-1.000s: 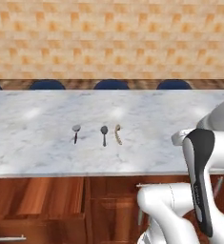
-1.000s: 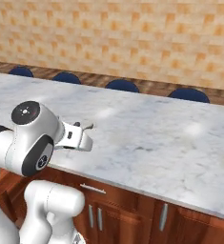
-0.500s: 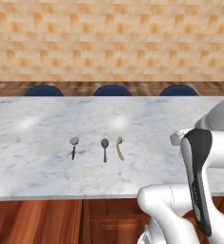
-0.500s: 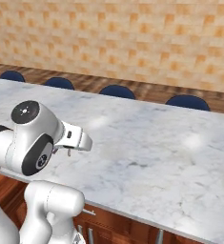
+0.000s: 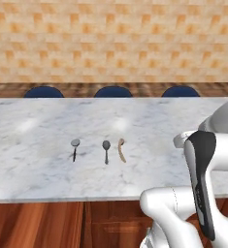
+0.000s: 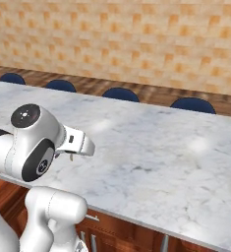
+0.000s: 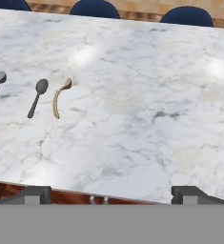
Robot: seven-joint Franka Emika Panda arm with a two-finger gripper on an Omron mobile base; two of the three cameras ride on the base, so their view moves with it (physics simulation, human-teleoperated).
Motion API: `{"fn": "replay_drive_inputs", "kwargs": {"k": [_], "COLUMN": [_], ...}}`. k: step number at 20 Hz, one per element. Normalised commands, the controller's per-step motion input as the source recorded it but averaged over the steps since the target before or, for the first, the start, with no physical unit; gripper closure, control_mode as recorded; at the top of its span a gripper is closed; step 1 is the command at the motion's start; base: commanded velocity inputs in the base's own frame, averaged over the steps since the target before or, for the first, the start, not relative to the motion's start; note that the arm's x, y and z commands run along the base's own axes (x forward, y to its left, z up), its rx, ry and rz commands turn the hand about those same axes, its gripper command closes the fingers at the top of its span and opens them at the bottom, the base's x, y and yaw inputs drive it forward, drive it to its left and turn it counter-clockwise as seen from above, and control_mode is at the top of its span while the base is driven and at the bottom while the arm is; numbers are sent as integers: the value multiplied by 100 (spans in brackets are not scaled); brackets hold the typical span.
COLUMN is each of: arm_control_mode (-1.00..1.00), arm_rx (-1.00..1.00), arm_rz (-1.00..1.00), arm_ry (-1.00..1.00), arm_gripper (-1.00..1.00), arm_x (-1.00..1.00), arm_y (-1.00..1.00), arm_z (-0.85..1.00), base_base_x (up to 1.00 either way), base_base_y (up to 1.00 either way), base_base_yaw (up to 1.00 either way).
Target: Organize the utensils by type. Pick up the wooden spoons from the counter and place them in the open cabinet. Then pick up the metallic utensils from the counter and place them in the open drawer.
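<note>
Your marble counter point(image 5: 47, 179) spans the view with blue stools point(image 5: 113, 91) behind, your gripper point(image 7: 111, 193) hangs released above the near edge, holding nothing, one wooden spoon point(image 5: 121, 149) lies just beside the two metallic utensils point(image 5: 105, 150), apart.

Bright, even light fills all three views, with no dim corners. The marble worktop point(image 7: 132, 109) carries soft white glare patches, two in the hand view and similar ones in both base views, which suggests light from above. Shadows are faint: only thin dark smudges lie beside the small utensils point(image 5: 105, 150). Edges look slightly soft and pixelated, typical of rendering, without lens distortion or motion blur.
</note>
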Motion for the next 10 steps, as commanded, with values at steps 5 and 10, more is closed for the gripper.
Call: {"fn": "replay_drive_inputs", "kwargs": {"k": [5, 10], "arm_control_mode": [100, -100], "arm_rx": [0, 0], "arm_rz": [0, -6], "arm_ry": [0, 1], "arm_gripper": [-100, -100], "arm_x": [0, 44], "arm_y": [0, 17], "arm_z": [0, -10], "base_base_x": [2, 5], "base_base_y": [3, 5], "base_base_yaw": [0, -1]}}
